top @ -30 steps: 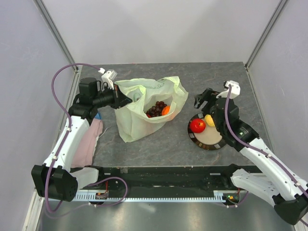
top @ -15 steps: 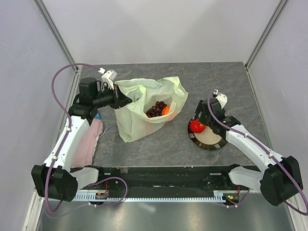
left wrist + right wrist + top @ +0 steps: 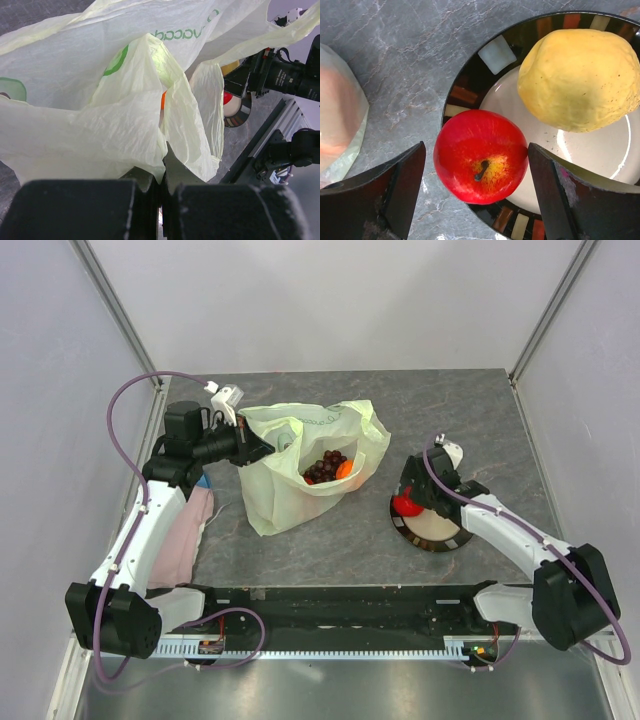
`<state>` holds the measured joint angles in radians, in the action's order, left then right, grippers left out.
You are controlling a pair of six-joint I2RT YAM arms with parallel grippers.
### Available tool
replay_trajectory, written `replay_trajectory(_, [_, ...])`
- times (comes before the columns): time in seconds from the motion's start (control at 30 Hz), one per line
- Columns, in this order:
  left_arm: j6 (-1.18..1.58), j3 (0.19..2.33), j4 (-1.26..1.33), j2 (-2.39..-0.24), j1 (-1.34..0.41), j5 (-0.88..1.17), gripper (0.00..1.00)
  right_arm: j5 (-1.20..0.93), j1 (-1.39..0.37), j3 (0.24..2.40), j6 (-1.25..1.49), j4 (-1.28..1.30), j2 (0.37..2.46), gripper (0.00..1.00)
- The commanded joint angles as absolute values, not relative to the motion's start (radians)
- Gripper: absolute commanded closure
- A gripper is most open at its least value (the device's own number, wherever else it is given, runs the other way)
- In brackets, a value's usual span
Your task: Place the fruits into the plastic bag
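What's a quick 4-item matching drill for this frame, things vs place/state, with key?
Things:
1 red apple
2 lemon
3 grape bunch
4 left pincer

Place/state:
A inside the plastic bag
B shut on the bag's edge
C on the plate, between the fingers of the open right pincer
D on the plate, outside that gap

Pairs: 1-C, 2-D, 3-A, 4-B

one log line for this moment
left gripper: shut on bag | right gripper: open around apple | plate: apple, lemon | bag: grapes, orange
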<state>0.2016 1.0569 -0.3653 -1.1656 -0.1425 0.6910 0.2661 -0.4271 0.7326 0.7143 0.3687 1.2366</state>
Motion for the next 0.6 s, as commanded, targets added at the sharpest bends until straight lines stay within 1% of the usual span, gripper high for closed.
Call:
replay_trajectory(0.0, [0.222, 1.062, -0.339, -1.167, -0.141, 0.716, 0.98, 0.242, -0.422, 0.724, 0.732, 0.327, 1.265, 0.1])
replay_trajectory(0.23, [0.222, 1.062, -0.341, -1.169, -0.141, 0.716, 0.98, 0.244, -0.422, 0.721, 0.735, 0.316, 1.302, 0.12])
replay_trajectory(0.33, [0.221, 1.062, -0.341, -1.169, -0.141, 0.715, 0.98, 0.239, -0.423, 0.718, 0.733, 0.313, 1.312, 0.16])
replay_trajectory(0.37, [0.221, 1.062, -0.341, -1.17, -0.141, 0.715, 0.98, 0.241, -0.423, 0.718, 0.732, 0.313, 1.312, 0.2])
replay_trajectory(0.43, [0.222, 1.062, -0.339, -1.169, -0.141, 0.716, 0.99, 0.239, -0.422, 0.718, 0.732, 0.311, 1.309, 0.24])
replay_trajectory(0.47, [0.222, 1.063, -0.341, -1.169, -0.141, 0.716, 0.99, 0.241, -0.423, 0.718, 0.73, 0.311, 1.304, 0.29])
replay_trajectory(0.53, [0.222, 1.062, -0.341, -1.17, -0.141, 0.716, 0.99, 0.244, -0.422, 0.716, 0.729, 0.313, 1.298, 0.33])
replay_trajectory(0.57, [0.221, 1.062, -0.341, -1.169, -0.141, 0.716, 0.99, 0.242, -0.422, 0.715, 0.727, 0.313, 1.29, 0.37])
